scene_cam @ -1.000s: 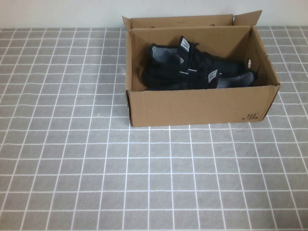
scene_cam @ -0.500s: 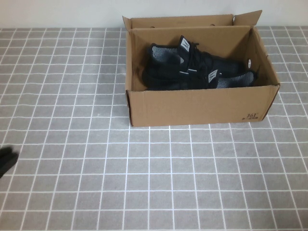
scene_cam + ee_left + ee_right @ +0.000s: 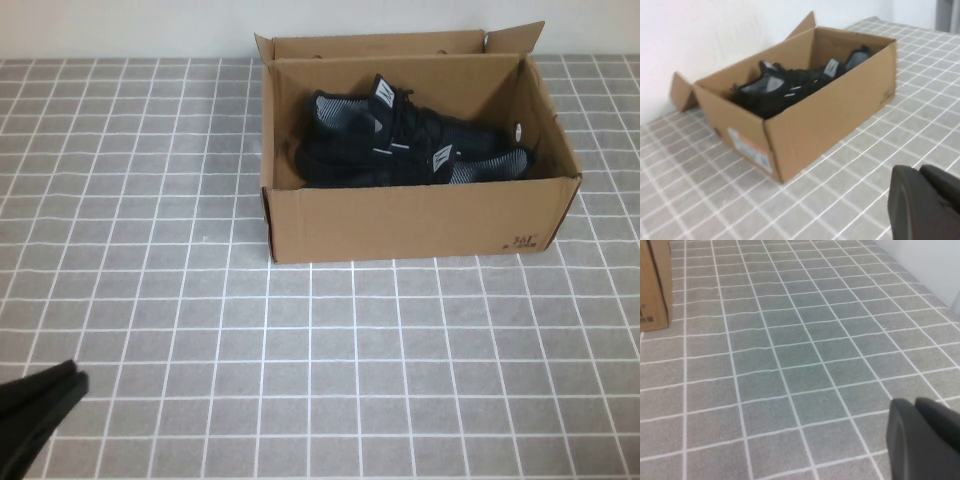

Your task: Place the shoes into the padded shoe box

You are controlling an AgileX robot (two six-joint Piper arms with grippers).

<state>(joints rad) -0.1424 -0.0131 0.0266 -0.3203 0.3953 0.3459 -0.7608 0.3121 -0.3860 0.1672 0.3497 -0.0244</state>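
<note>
The brown cardboard shoe box (image 3: 410, 220) stands open at the back of the table, flaps upright, small black print at its front right corner. Both black mesh sneakers (image 3: 400, 145) lie inside it, side by side, white tongue tabs showing. The left wrist view shows the box (image 3: 840, 105) with the shoes (image 3: 790, 87) in it. My left gripper (image 3: 45, 395) is shut and empty at the table's front left corner, far from the box; it also shows in the left wrist view (image 3: 920, 172). My right gripper (image 3: 915, 407) is shut and empty above bare tiles, out of the high view.
The table is covered in a grey cloth with a white grid (image 3: 350, 380). A white wall runs behind the box. In the right wrist view a corner of the box (image 3: 655, 290) stands at the far edge and the table's edge runs along the side.
My left gripper has come further into the high view at the front left corner, moving right and down. The box and shoes have not moved.
</note>
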